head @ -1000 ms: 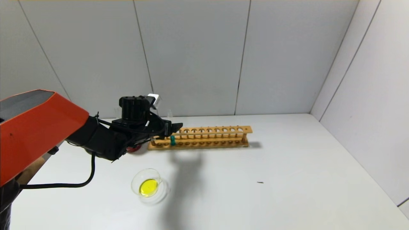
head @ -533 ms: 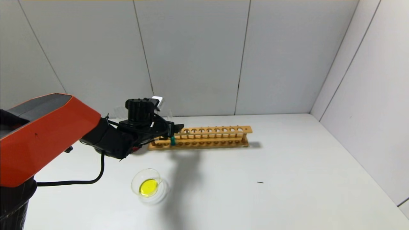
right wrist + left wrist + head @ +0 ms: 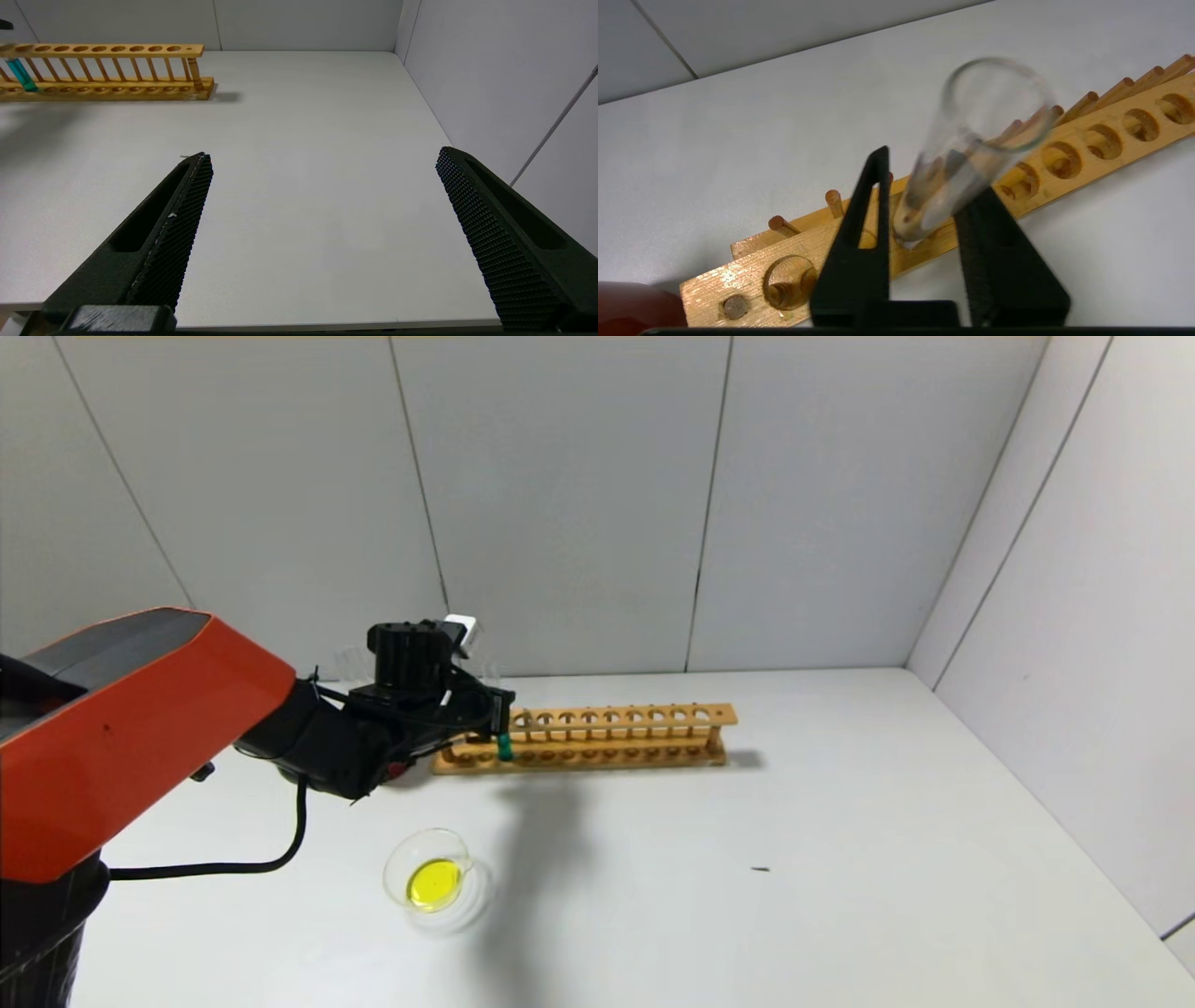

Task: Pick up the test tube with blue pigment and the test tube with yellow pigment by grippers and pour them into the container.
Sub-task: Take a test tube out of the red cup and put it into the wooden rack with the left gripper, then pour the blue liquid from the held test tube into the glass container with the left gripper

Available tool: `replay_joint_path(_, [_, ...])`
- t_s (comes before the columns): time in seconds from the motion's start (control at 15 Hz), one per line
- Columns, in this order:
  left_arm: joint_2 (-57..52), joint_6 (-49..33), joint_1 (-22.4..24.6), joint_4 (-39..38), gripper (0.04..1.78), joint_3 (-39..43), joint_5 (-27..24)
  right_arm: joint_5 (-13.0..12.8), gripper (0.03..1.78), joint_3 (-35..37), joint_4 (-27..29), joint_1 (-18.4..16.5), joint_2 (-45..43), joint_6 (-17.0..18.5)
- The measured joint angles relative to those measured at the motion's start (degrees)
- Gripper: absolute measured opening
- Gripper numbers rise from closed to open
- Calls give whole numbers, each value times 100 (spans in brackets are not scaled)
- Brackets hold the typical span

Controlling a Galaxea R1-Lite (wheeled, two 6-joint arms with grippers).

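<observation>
The test tube with blue pigment (image 3: 504, 745) stands in the left part of the wooden rack (image 3: 616, 737). My left gripper (image 3: 505, 711) is shut on its upper part. In the left wrist view the tube (image 3: 971, 140) leans between the two black fingers of the left gripper (image 3: 924, 186), its foot still in a rack hole. The container (image 3: 431, 875), a shallow clear glass dish, sits on the table in front of the rack and holds yellow liquid. The test tube with yellow pigment is out of view. My right gripper (image 3: 323, 154) is open and empty, well above the height of the table top.
The dark red cup (image 3: 400, 771) is mostly hidden behind my left arm, beside the rack's left end (image 3: 752, 275). The rack's other holes are empty. The rack and the blue tube (image 3: 21, 74) also show far off in the right wrist view. White walls close the back and right.
My left arm has moved slightly forward, and its fingers have closed in on the blue tube. The dish and the rack have not moved.
</observation>
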Motion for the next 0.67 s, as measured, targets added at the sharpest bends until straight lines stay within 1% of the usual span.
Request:
replay_joint_path(0.07, [-44,0,2,9,32,-7,5,0,175,0,-2,0,0,0])
replay_joint_path(0.4, [-276,118,0,50,32,-7,2,2,175,0,-2,0,0,2])
replay_joint_path(0.67, [-653,262,6,579,32,-254,0,2,175,0,-2,2,0,0])
